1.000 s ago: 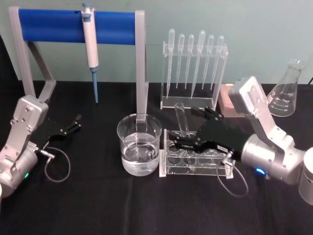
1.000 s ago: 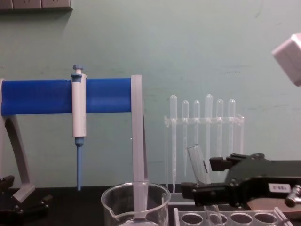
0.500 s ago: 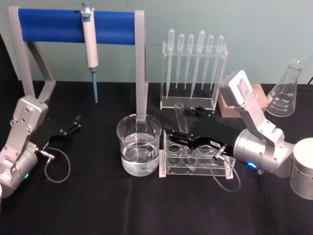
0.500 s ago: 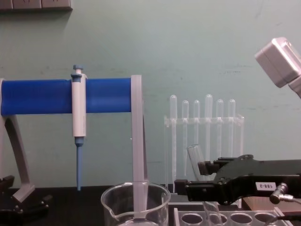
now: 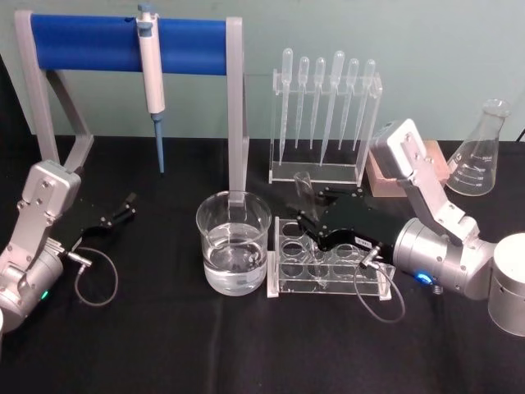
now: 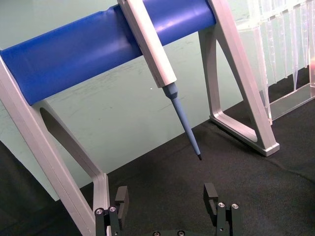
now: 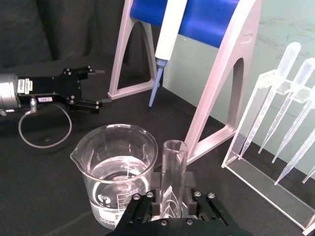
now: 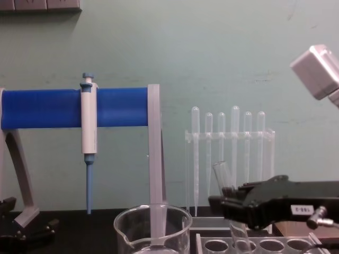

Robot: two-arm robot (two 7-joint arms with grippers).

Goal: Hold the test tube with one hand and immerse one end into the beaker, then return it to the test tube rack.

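The test tube [image 5: 302, 194] stands slightly tilted in the clear rack [image 5: 328, 264], its open rim up. My right gripper [image 5: 309, 222] reaches in from the right, and its jaws are closed on the tube's middle. The right wrist view shows the test tube [image 7: 173, 169] pinched between both fingers [image 7: 153, 195] of the right gripper [image 7: 172, 194]. From the chest, the test tube [image 8: 222, 176] rises above the right gripper [image 8: 226, 204]. The beaker [image 5: 234, 241], part full of clear water, sits just left of the rack. My left gripper [image 5: 123, 210] rests open at the far left, fingers [image 6: 121, 195] apart.
A blue-barred stand [image 5: 127, 43] holding a white-and-blue micropipette [image 5: 151, 74] spans the back left; its grey leg [image 5: 238, 123] stands right behind the beaker. A pipette rack [image 5: 325, 123] is behind the tube rack. A conical flask [image 5: 477, 152] and a pink block [image 5: 379, 168] sit back right.
The right gripper's fingers, spread on either side of the test tube before, have closed onto it. The wrist shifted slightly. The left arm is still.
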